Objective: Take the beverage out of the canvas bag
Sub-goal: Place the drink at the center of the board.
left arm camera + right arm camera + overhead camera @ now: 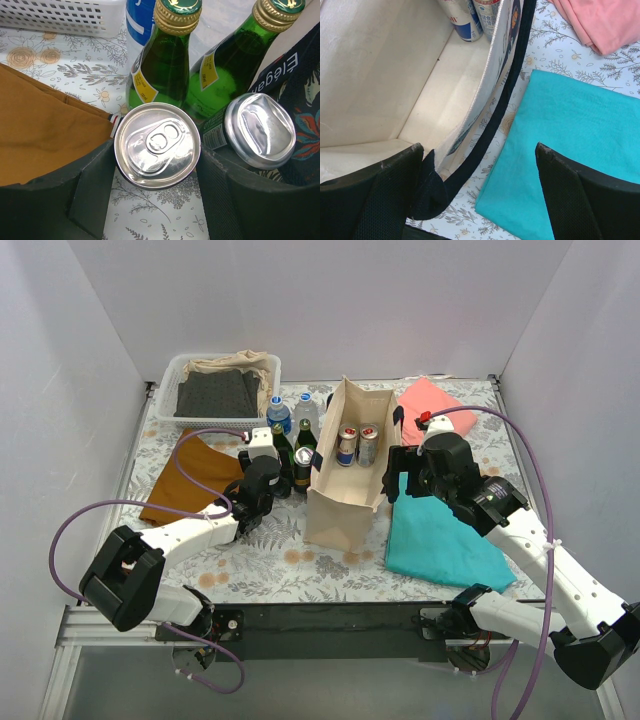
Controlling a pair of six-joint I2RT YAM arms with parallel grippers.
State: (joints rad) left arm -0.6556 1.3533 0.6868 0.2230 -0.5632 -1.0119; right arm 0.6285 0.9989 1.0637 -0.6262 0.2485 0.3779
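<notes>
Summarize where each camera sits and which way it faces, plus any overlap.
Top external: fixed above and behind the bases, looking down across the table; both arms, left gripper and right gripper visible.
Left wrist: on the left arm, looking down along its gripper at a silver can between the fingers, green bottles beyond.
Right wrist: on the right arm, looking down into the canvas bag; its fingers straddle the bag's side wall.
Shared: top and right wrist both show the bag's two cans and the teal cloth.
</notes>
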